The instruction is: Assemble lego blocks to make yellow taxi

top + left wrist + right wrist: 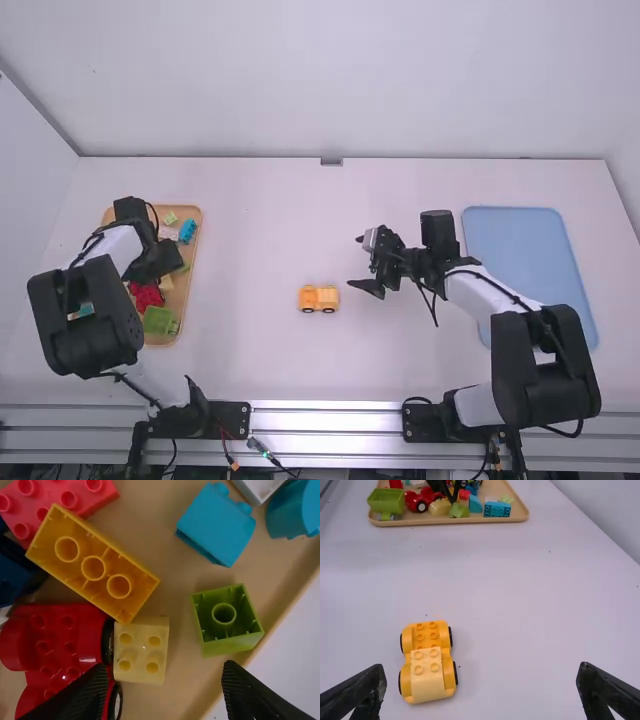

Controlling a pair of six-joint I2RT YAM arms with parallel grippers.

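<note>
Near the middle of the table sits a yellow-orange wheeled base point(313, 299) point(426, 635) with a pale yellow block point(427, 674) on one end. My right gripper point(362, 265) stands open to the right of it; in the right wrist view the same gripper point(482, 680) has nothing between its fingers. My left gripper point(172, 262) is over the wooden tray. In the left wrist view that gripper point(165, 680) is open above a pale yellow block point(141, 652), which lies beside a red wheeled piece and an upturned orange-yellow block point(95, 562).
The wooden tray point(196, 262) at the left also holds a green hollow block point(227, 620), a blue block point(217, 525), a pink-red block point(60, 500) and the red wheeled piece point(55, 640). A blue tray point(525, 260) lies at the right, behind the right arm.
</note>
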